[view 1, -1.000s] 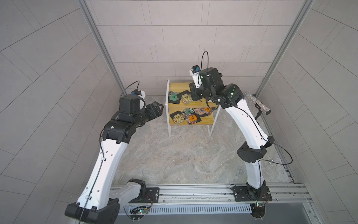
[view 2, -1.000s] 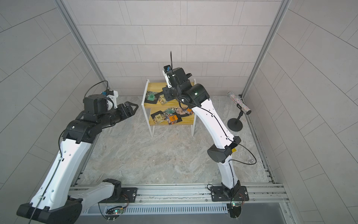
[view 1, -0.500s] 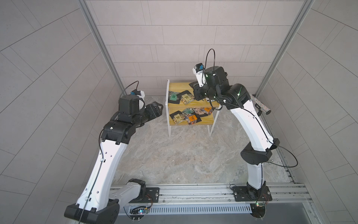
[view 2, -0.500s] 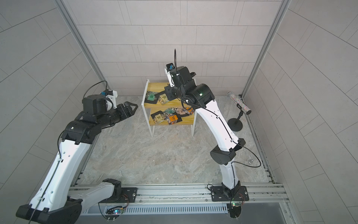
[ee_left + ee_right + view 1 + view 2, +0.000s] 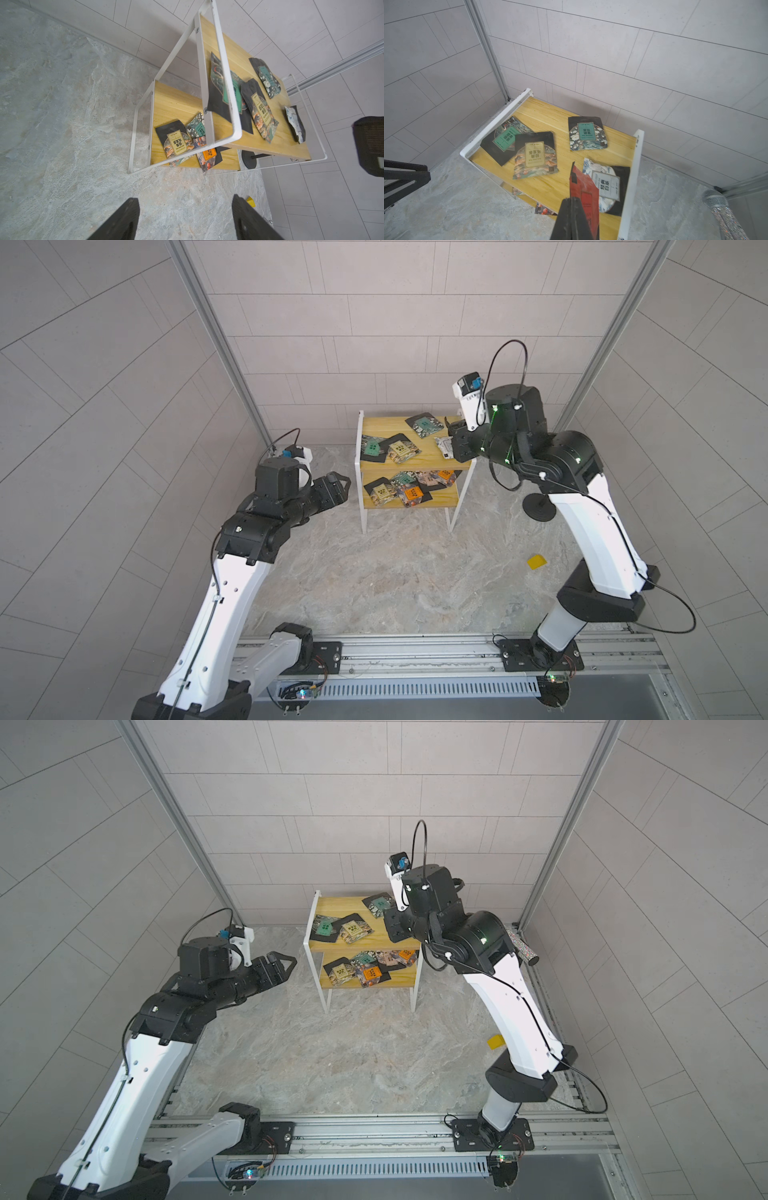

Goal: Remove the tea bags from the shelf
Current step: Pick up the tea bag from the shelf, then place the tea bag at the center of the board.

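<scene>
Shut tight, right hand [image 5: 572, 200], pinching a red tea bag [image 5: 584, 187] by one edge; bag standing up out of the jaws. Hanging over the shelf [image 5: 548, 116], upper board, at the end nearer the right arm, directly above a white-label tea bag [image 5: 607, 184]. Can't tell whether the red one is clear of it or brushing it.

Elsewhere on the upper board: teal-label tea bag [image 5: 586, 133] on its own toward the wall; beige-label tea bag [image 5: 534, 154] overlapping a green-label tea bag [image 5: 505, 138] at the far end. Lower board: overlapping pile, among them an orange-label tea bag [image 5: 412, 492]; part hidden under the upper board, so no count.

Wide open and empty, left hand [image 5: 185, 207], hovering off the shelf's opposite end, pointed at it, apart from the frame.

On the counter [image 5: 374, 580]: no tea bags in view, just a plain yellow piece [image 5: 537, 561] near the right arm.

Reads as the pick-and-carry step: bag gripped, not yet carried off. Probably early in the task, with nearly everything on the shelf.

Next move, best guess: lift straight up until clear of the white-label tea bag and the white frame rail [image 5: 631, 176], swing out over open counter, then release. Worth watching: white-label tea bag dragging along, jaw clipping the rail, and the glittery tube [image 5: 720, 209] standing on that same side.
</scene>
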